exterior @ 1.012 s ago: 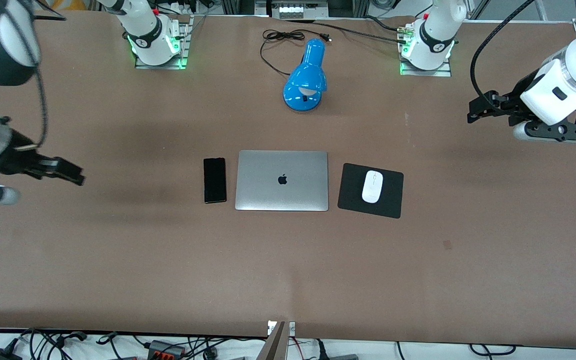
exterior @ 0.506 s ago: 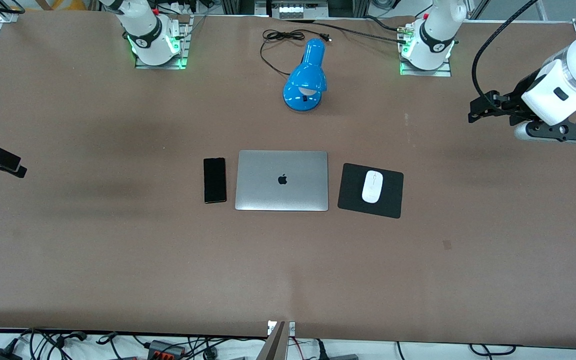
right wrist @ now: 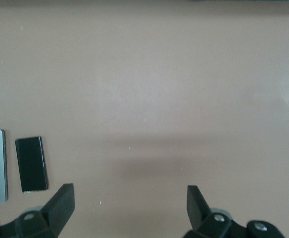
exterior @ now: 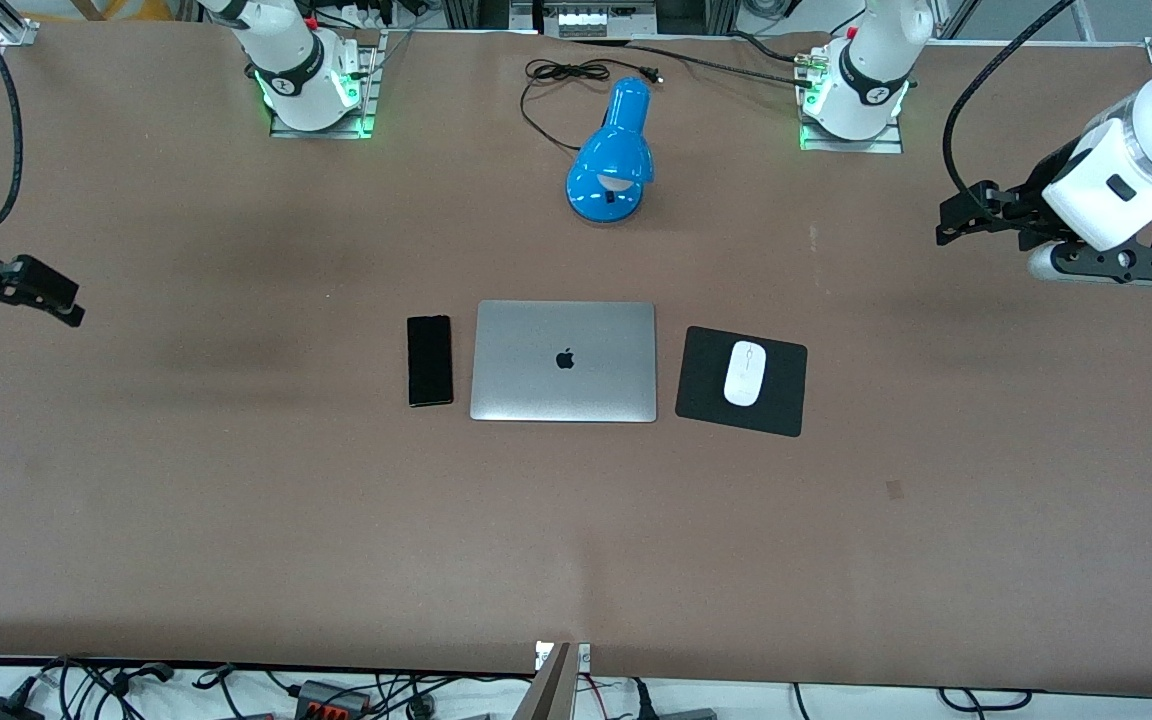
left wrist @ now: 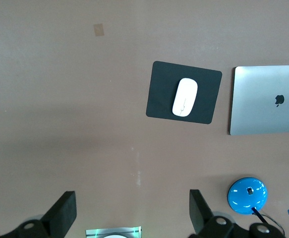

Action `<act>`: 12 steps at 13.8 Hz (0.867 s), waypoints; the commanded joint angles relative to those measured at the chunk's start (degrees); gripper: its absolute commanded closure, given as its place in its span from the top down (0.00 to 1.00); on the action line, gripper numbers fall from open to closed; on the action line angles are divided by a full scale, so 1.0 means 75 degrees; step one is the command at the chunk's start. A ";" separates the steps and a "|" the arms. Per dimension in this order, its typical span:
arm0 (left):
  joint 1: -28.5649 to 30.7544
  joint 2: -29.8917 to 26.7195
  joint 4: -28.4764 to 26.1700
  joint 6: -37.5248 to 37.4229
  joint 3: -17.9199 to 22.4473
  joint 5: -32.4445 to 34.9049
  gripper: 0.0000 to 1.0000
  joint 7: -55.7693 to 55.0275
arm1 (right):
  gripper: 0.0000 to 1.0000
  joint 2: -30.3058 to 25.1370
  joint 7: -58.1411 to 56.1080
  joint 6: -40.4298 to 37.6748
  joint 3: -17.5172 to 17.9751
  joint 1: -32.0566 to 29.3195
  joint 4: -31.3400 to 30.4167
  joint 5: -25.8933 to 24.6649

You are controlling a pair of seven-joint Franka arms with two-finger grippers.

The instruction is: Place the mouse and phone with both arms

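Judging by the layout, placing looked finished: the phone (exterior: 430, 360) lay at the laptop's (exterior: 564, 361) nine o'clock, the mouse (exterior: 744, 373) on the pad (exterior: 701, 380) at three, both the left gripper (exterior: 958, 222) and right gripper (exterior: 56, 305) spread wide, empty over bare table, needing only parking.

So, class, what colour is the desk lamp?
Bright blue desk lamp; the front view shows it best.

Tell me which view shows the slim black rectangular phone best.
The front view: the slim black rectangular phone lies whole and unobstructed beside the closed silver laptop. The right wrist view shows it whole but near the picture's edge. The left wrist view misses it.
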 commanded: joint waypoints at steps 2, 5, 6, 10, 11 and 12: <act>0.0043 -0.0024 0.0099 -0.0142 -0.0036 -0.0021 1.00 -0.0045 | 1.00 -0.0683 -0.0171 0.0492 -0.0031 -0.0004 -0.1098 -0.0075; 0.0043 -0.0024 0.0099 -0.0142 -0.0036 -0.0021 1.00 -0.0045 | 1.00 -0.0648 -0.0207 0.0106 -0.0019 -0.0015 -0.0677 -0.0029; 0.0054 -0.0024 0.0099 -0.0142 -0.0036 -0.0021 1.00 -0.0045 | 1.00 -0.0636 -0.0218 -0.0023 -0.0043 -0.0039 -0.0618 -0.0005; 0.0054 -0.0024 0.0099 -0.0142 -0.0036 -0.0021 1.00 -0.0045 | 1.00 -0.0636 -0.0218 -0.0106 -0.0008 -0.0004 -0.0582 -0.0005; 0.0043 -0.0024 0.0099 -0.0142 -0.0047 -0.0021 1.00 -0.0045 | 1.00 -0.0636 -0.0207 -0.0141 -0.0008 -0.0004 -0.0582 0.0007; 0.0043 -0.0024 0.0099 -0.0142 -0.0036 -0.0021 1.00 -0.0045 | 1.00 -0.0636 -0.0195 -0.0142 0.0004 -0.0004 -0.0582 0.0041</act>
